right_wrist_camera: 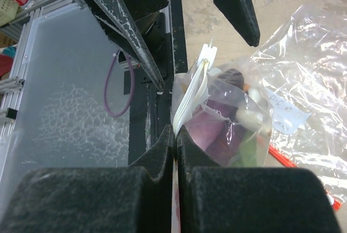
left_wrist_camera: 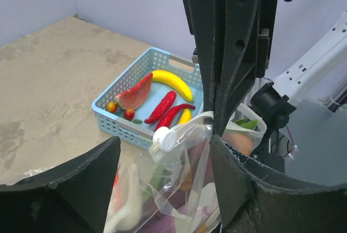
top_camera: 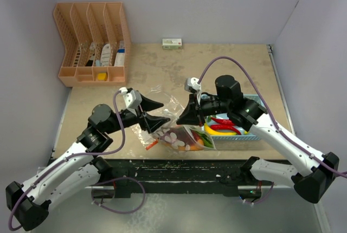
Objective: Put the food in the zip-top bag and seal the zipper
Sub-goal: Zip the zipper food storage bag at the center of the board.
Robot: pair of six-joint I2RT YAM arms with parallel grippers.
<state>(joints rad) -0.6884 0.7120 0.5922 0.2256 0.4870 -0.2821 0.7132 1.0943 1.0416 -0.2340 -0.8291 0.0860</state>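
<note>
Tabletop (top_camera: 217, 65), zip-top bag (top_camera: 183, 138), contents (right_wrist_camera: 227, 135) indistinct

We can read no text in any view. A pale blue paper slip (right_wrist_camera: 286, 115) on the clear crinkled plastic film (right_wrist_camera: 314, 49) carries small print, too blurred to read. The markings on the small white-and-green box (top_camera: 172, 42) are too tiny.

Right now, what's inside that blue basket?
Yellow banana pieces, two red chilis, a watermelon-like slice and two small round fruits. The right claw and bag cover the basket's end.
</note>
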